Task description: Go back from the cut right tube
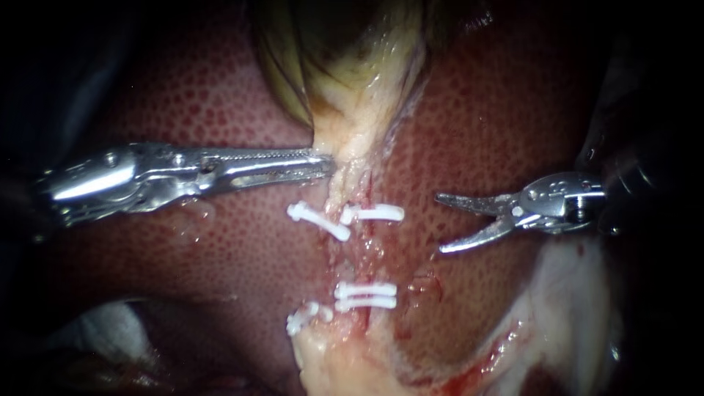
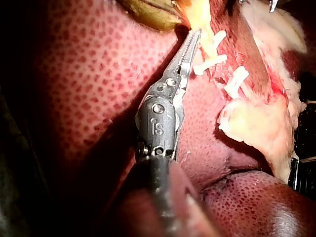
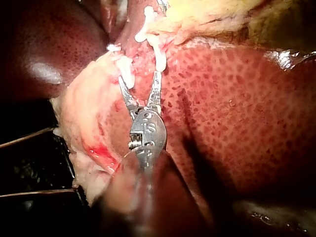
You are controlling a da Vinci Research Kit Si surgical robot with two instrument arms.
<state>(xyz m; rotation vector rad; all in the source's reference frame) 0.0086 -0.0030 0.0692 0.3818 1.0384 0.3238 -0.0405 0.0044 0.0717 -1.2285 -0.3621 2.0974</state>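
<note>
Traction is applied by the left instrument point(image 1: 328, 165), whose pincer is closed on the pale tissue point(image 1: 352, 147) just below the gallbladder point(image 1: 330, 59). By this grip the clipped strand is judged to be held taut and exposed against the liver point(image 1: 513, 110).

The cut right tube point(image 1: 363, 275) is located between an upper white clip point(image 1: 374, 213) and a pair of lower clips point(image 1: 365, 293), with a raw gap between its ends.

The right instrument point(image 1: 440, 224) is positioned to the right of that gap, over bare liver and apart from tube and clips. Its pincer is spread wide, with the two curved blades diverging, and nothing is held. Its shaft enters nearly level from the right, with the tips directed toward the tube. The left shaft lies nearly level opposite it.

Withdrawal is judged to be partly done. A straight pull along the shaft is called for, so that the open blades are not dragged across the clips.
</note>
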